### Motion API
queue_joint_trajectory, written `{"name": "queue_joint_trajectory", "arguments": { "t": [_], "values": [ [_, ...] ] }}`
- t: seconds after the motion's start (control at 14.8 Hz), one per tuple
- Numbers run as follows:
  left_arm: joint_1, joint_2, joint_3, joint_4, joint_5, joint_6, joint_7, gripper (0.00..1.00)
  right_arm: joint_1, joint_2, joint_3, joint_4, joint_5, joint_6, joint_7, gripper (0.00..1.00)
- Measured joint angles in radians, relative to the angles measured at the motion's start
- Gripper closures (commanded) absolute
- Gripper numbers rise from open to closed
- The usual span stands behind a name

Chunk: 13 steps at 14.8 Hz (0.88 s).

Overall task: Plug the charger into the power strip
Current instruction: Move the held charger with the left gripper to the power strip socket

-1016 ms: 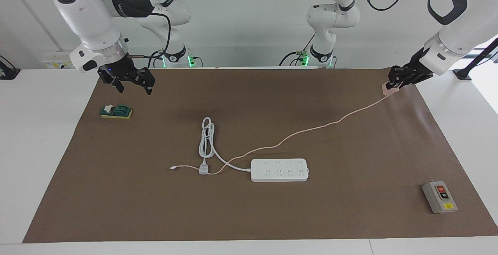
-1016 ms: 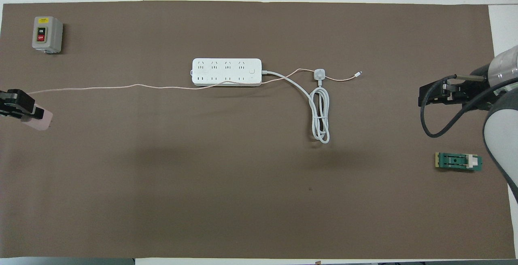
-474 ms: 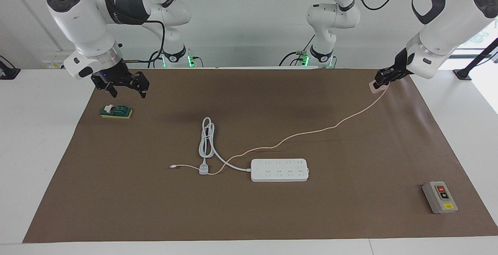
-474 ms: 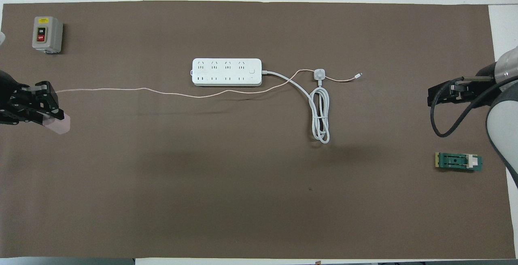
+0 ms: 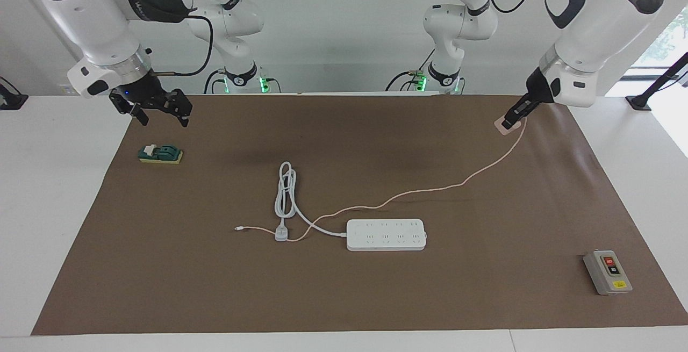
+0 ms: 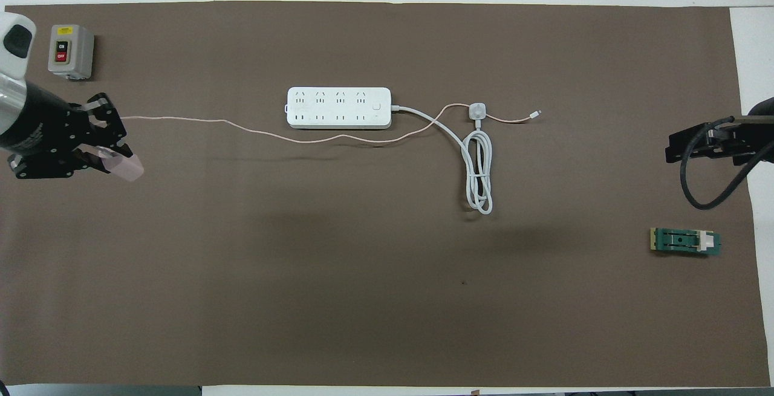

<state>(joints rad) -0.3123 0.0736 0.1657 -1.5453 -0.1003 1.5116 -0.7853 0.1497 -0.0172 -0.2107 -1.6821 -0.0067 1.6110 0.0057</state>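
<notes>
The charger (image 5: 504, 125), a small pink cube, hung in the air pinched between the fingertips of the left hand (image 5: 513, 117), over the brown mat (image 5: 344, 298) at the left arm's end of the tabletop. Over the last second it had been carried inward from the mat's edge toward the middle, and its thin pink cable (image 5: 430, 189) had slackened into a looser curve trailing back past the power strip (image 5: 386, 234). The strip lay flat on the mat, well apart from the charger and farther from the robots, its sockets up and none filled, so I judged the carry was under way and the plugging-in was yet to come. The strip's thick cord (image 5: 286, 193) sat coiled beside it. The right hand (image 5: 151, 108), fingers spread and empty, had drawn back toward its own edge and waited over the mat near a green block (image 5: 160, 154). The grey switch box (image 6: 70, 51) had a red button marked OFF and a black one I took for ON; its yellow label was too small to read.
</notes>
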Motion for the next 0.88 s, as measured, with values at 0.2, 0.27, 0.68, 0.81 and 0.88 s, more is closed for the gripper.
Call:
{"name": "queue_joint_trajectory", "arguments": {
  "t": [0.2, 0.27, 0.68, 0.81, 0.88],
  "values": [
    [-0.075, 0.036, -0.004, 0.000, 0.000, 0.087, -0.245, 1.00, 0.000, -0.001, -0.006, 0.010, 0.000, 0.000, -0.006, 0.00],
    [-0.092, 0.050, -0.005, 0.000, 0.000, 0.116, -0.324, 1.00, 0.000, -0.001, -0.006, 0.012, 0.000, 0.000, -0.006, 0.00],
    [-0.125, 0.111, -0.005, 0.001, 0.000, 0.228, -0.670, 1.00, 0.000, -0.001, -0.004, 0.022, 0.000, -0.020, -0.006, 0.00],
    [-0.126, 0.140, -0.004, 0.002, 0.000, 0.233, -0.716, 1.00, 0.000, -0.001, -0.005, 0.022, 0.000, -0.022, -0.006, 0.00],
    [-0.130, 0.161, -0.005, 0.005, 0.000, 0.244, -0.747, 1.00, 0.000, -0.001, -0.005, 0.022, 0.000, -0.022, -0.006, 0.00]
  ]
}}
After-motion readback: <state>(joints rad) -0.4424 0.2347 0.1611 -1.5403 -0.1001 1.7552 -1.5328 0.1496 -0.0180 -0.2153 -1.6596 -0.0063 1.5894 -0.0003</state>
